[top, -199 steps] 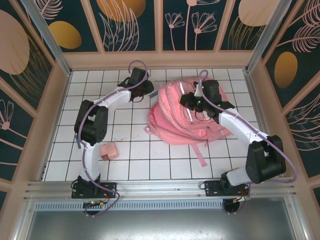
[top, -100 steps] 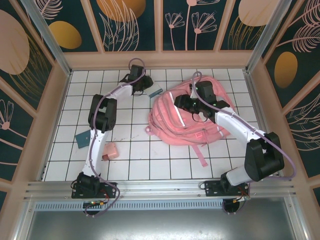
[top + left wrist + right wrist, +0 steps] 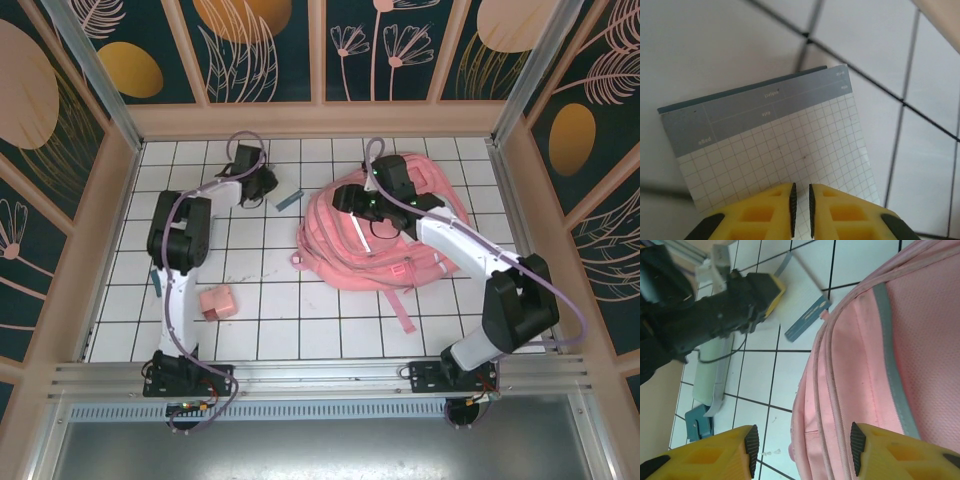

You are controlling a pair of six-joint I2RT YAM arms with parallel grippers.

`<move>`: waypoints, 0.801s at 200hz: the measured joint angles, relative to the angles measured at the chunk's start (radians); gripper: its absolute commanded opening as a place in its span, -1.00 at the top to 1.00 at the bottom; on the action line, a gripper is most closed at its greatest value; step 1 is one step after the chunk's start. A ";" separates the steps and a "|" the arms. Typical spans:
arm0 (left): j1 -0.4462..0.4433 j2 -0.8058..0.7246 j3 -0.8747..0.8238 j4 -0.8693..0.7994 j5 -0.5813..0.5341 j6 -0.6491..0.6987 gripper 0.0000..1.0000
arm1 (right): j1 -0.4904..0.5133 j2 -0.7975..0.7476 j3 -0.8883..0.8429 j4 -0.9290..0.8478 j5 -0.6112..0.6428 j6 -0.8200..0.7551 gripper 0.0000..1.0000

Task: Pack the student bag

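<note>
Left wrist: the left gripper (image 3: pixel 800 194) pinches the notepad (image 3: pixel 770 145). Over the student bag (image 3: pixel 920 340) hangs the right gripper (image 3: pixel 804 446), jaws apart.

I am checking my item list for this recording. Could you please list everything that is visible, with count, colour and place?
student bag: 1, pink with pale strips, right of centre on the table
notepad: 1, grid paper, grey header, teal-blue edge, left of the bag
small box: 1, pink, near-left area
flat item: 1, teal, far left, partly behind the left arm
table: 1, white tiles, dark lines
left gripper: 1, yellow, jaws almost together at the notepad's edge, grip unclear
right gripper: 1, yellow, jaws wide open over the bag's left edge
</note>
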 measured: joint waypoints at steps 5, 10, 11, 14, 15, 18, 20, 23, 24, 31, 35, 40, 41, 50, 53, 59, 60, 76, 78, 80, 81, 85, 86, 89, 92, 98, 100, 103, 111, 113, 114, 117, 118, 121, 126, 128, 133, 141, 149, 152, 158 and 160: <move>0.005 -0.027 -0.041 0.002 -0.010 -0.011 0.67 | 0.006 0.012 0.008 0.002 0.000 0.000 -0.06; 0.006 -0.050 -0.078 0.008 -0.016 -0.020 0.67 | 0.012 0.023 0.014 0.003 0.000 0.000 -0.05; 0.008 -0.058 -0.089 0.008 -0.019 -0.025 0.67 | 0.013 0.025 0.016 0.004 0.000 0.001 -0.05; 0.009 -0.075 -0.114 0.016 -0.020 -0.038 0.67 | 0.017 0.033 0.020 0.007 0.000 0.001 -0.04; 0.009 -0.078 -0.120 0.018 -0.021 -0.039 0.67 | 0.018 0.035 0.021 0.007 0.000 0.001 -0.04; 0.010 -0.094 -0.145 0.021 -0.023 -0.048 0.67 | 0.021 0.042 0.026 0.009 -0.001 0.002 -0.04; 0.011 -0.107 -0.165 0.028 -0.022 -0.059 0.67 | 0.025 0.048 0.029 0.010 -0.002 0.002 -0.03; 0.011 -0.122 -0.191 0.037 -0.024 -0.064 0.67 | 0.030 0.056 0.035 0.013 -0.002 0.003 -0.03; 0.011 -0.126 -0.196 0.039 -0.024 -0.067 0.67 | 0.031 0.058 0.035 0.013 -0.003 0.003 -0.03; 0.011 -0.162 -0.255 0.060 -0.024 -0.097 0.67 | 0.043 0.076 0.047 0.019 -0.005 0.003 -0.02; 0.011 -0.183 -0.288 0.075 -0.022 -0.116 0.67 | 0.051 0.088 0.053 0.024 -0.006 0.003 -0.01; 0.011 -0.207 -0.328 0.092 -0.019 -0.138 0.67 | 0.060 0.101 0.062 0.027 -0.008 0.003 -0.01; 0.011 -0.215 -0.341 0.099 -0.017 -0.145 0.67 | 0.061 0.103 0.064 0.027 -0.008 0.004 -0.01; 0.011 -0.258 -0.413 0.131 -0.011 -0.182 0.66 | 0.077 0.127 0.081 0.034 -0.011 0.005 0.00; 0.011 -0.273 -0.435 0.140 -0.008 -0.199 0.65 | 0.082 0.135 0.086 0.037 -0.011 0.007 0.00; 0.009 -0.298 -0.476 0.159 -0.002 -0.225 0.64 | 0.093 0.150 0.097 0.043 -0.014 0.007 0.01; 0.009 -0.302 -0.481 0.162 -0.001 -0.229 0.64 | 0.094 0.153 0.098 0.043 -0.015 0.008 0.01; 0.005 -0.360 -0.566 0.196 0.021 -0.286 0.58 | 0.119 0.190 0.123 0.058 -0.024 0.015 0.02; 0.005 -0.367 -0.575 0.198 0.021 -0.292 0.58 | 0.121 0.193 0.126 0.058 -0.024 0.017 0.02; 0.004 -0.372 -0.580 0.198 0.023 -0.295 0.58 | 0.125 0.199 0.129 0.059 -0.026 0.019 0.02; 0.003 -0.376 -0.585 0.199 0.026 -0.299 0.57 | 0.127 0.203 0.130 0.060 -0.027 0.019 0.01; 0.002 -0.386 -0.596 0.198 0.031 -0.309 0.56 | 0.132 0.211 0.135 0.063 -0.027 0.023 0.01; 0.001 -0.388 -0.599 0.198 0.032 -0.311 0.55 | 0.135 0.215 0.137 0.064 -0.028 0.025 0.01; -0.001 -0.396 -0.607 0.198 0.037 -0.317 0.54 | 0.139 0.222 0.142 0.066 -0.030 0.026 0.02; -0.002 -0.403 -0.615 0.196 0.040 -0.322 0.53 | 0.143 0.229 0.145 0.068 -0.031 0.029 0.02; -0.006 -0.418 -0.630 0.194 0.046 -0.331 0.48 | 0.151 0.243 0.151 0.076 -0.033 0.033 0.02; -0.007 -0.425 -0.635 0.191 0.048 -0.331 0.47 | 0.155 0.248 0.153 0.079 -0.034 0.035 0.02; -0.009 -0.432 -0.641 0.189 0.051 -0.337 0.44 | 0.159 0.254 0.155 0.081 -0.034 0.038 0.03; -0.011 -0.452 -0.653 0.174 0.055 -0.340 0.39 | 0.171 0.271 0.159 0.089 -0.034 0.050 0.04; -0.012 -0.458 -0.655 0.168 0.055 -0.338 0.36 | 0.174 0.275 0.161 0.092 -0.034 0.053 0.04; -0.013 -0.462 -0.655 0.162 0.056 -0.336 0.36 | 0.175 0.277 0.161 0.093 -0.034 0.055 0.05; -0.013 -0.468 -0.657 0.153 0.058 -0.340 0.32 | 0.180 0.284 0.161 0.098 -0.034 0.058 0.05; -0.014 -0.470 -0.657 0.150 0.058 -0.338 0.31 | 0.181 0.285 0.161 0.098 -0.034 0.060 0.05; -0.014 -0.479 -0.657 0.137 0.057 -0.331 0.29 | 0.186 0.291 0.162 0.102 -0.034 0.065 0.06; -0.015 -0.493 -0.657 0.118 0.056 -0.322 0.26 | 0.193 0.302 0.163 0.106 -0.034 0.074 0.07; -0.015 -0.496 -0.657 0.114 0.055 -0.318 0.26 | 0.196 0.306 0.163 0.108 -0.034 0.077 0.07; -0.015 -0.510 -0.652 0.095 0.050 -0.304 0.25 | 0.203 0.314 0.164 0.111 -0.034 0.084 0.09; -0.015 -0.522 -0.637 0.061 0.039 -0.279 0.24 | 0.215 0.331 0.168 0.114 -0.034 0.097 0.11; -0.013 -0.526 -0.611 0.027 0.028 -0.249 0.23 | 0.227 0.348 0.174 0.114 -0.034 0.112 0.13; -0.011 -0.526 -0.600 0.018 0.025 -0.238 0.22 | 0.230 0.355 0.176 0.117 -0.034 0.117 0.13; -0.008 -0.526 -0.581 0.005 0.021 -0.212 0.21 | 0.239 0.370 0.181 0.122 -0.034 0.131 0.14; -0.006 -0.525 -0.576 0.001 0.020 -0.203 0.21 | 0.242 0.375 0.183 0.124 -0.034 0.133 0.14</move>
